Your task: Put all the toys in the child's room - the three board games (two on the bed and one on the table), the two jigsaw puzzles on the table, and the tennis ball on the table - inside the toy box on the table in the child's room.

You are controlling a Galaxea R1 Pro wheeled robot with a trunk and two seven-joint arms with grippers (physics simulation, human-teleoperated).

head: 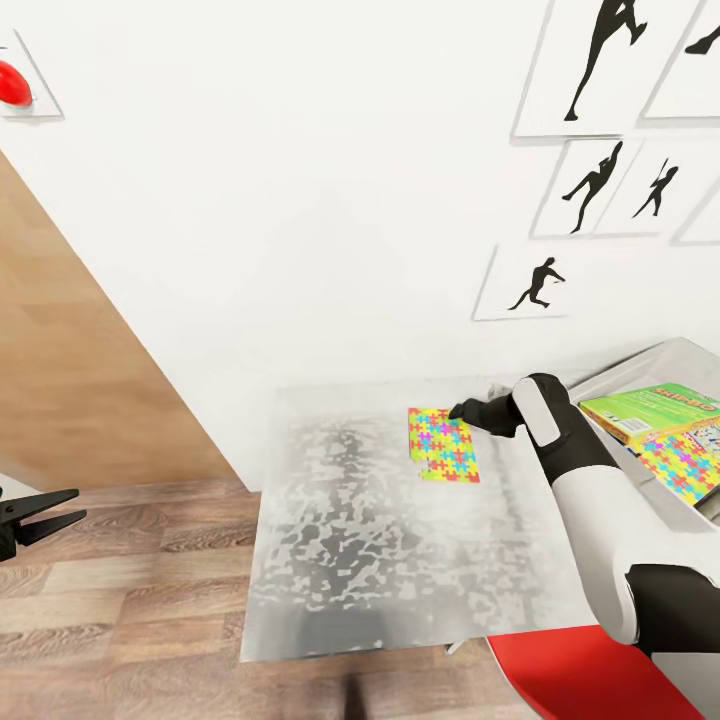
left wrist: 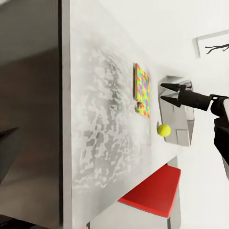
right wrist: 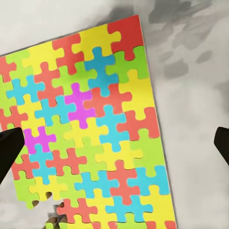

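Observation:
A flat multicoloured jigsaw puzzle (head: 443, 445) (left wrist: 142, 90) (right wrist: 95, 129) lies on the light grey table (head: 350, 540) near the wall. My right gripper (head: 457, 410) (left wrist: 162, 92) hovers open just over its far edge, and its dark fingertips (right wrist: 9, 152) straddle the sheet without touching it. The tennis ball (left wrist: 163, 130) rests on the table between the puzzle and the toy box (head: 650, 362) (left wrist: 180, 136). In the box lie a green board game (head: 650, 408) and another jigsaw (head: 685, 462). Off to the left, over the floor, my left gripper (head: 45, 512) is open and holds nothing. The bed is out of view.
A red chair seat (head: 590, 670) (left wrist: 150, 191) sits tucked under the table's near edge by my right arm. The white wall with black player silhouettes (head: 590, 185) runs right behind the table. Wood-plank floor (head: 120, 600) lies to the left.

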